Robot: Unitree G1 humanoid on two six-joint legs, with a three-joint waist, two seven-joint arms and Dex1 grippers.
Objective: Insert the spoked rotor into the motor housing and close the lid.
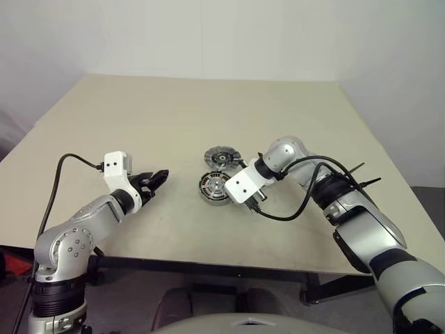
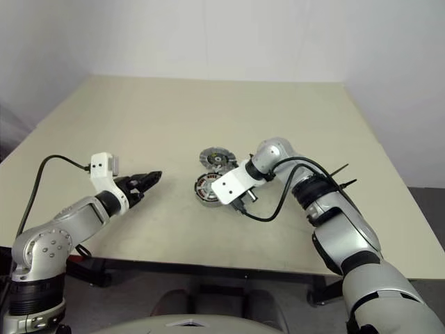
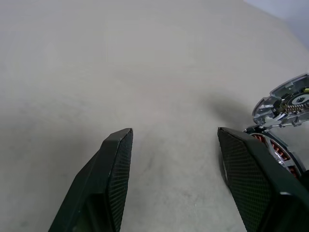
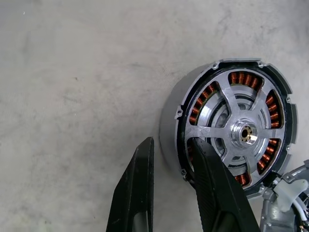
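Head view: the motor housing (image 1: 215, 187) lies on the table (image 1: 174, 125) just left of the right gripper (image 1: 254, 202), the lid (image 1: 222, 158) just beyond it; the left gripper (image 1: 157, 179) hangs well apart.

Right wrist view: the fingers (image 4: 137, 191) stand narrowly parted, empty, straddling the housing's rim, spoked rotor (image 4: 241, 133) apparently seated inside.

Left wrist view: jaws wide, empty.

left pincer (image 1: 161, 178) agape, right pincer (image 4: 171, 150) narrowed
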